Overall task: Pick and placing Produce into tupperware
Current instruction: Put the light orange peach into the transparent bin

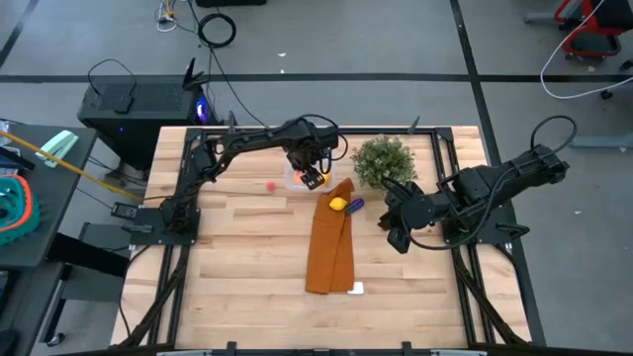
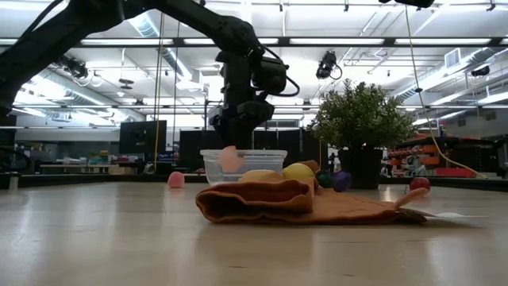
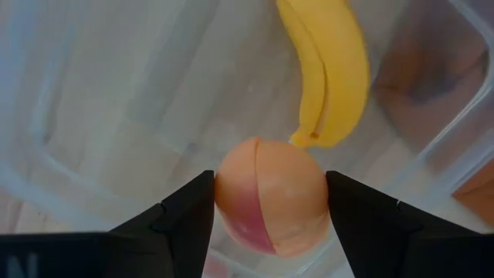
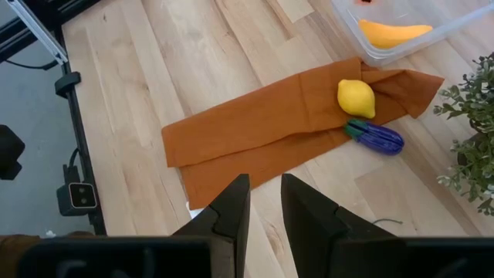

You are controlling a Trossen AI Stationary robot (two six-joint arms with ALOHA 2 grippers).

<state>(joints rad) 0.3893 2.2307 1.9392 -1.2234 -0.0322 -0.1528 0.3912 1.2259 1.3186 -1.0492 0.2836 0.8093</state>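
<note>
Left arm reaches across the wooden table (image 1: 227, 237) from its base, wrist bent downward, its gripper (image 3: 270, 208) inside the clear, round-cornered plastic tupperware box (image 2: 213, 165). The fingers clamp a round peach-and-pink toy fruit (image 3: 272, 194) above the box floor, beside the yellow toy banana (image 3: 328, 66) lying in the box. Right arm waits folded at the table's right side, its gripper (image 4: 264, 205) slightly parted and empty, angled toward the long orange-brown cloth (image 4: 262, 131), where a yellow lemon (image 4: 356, 98) touches a purple eggplant-like piece (image 4: 377, 137).
</note>
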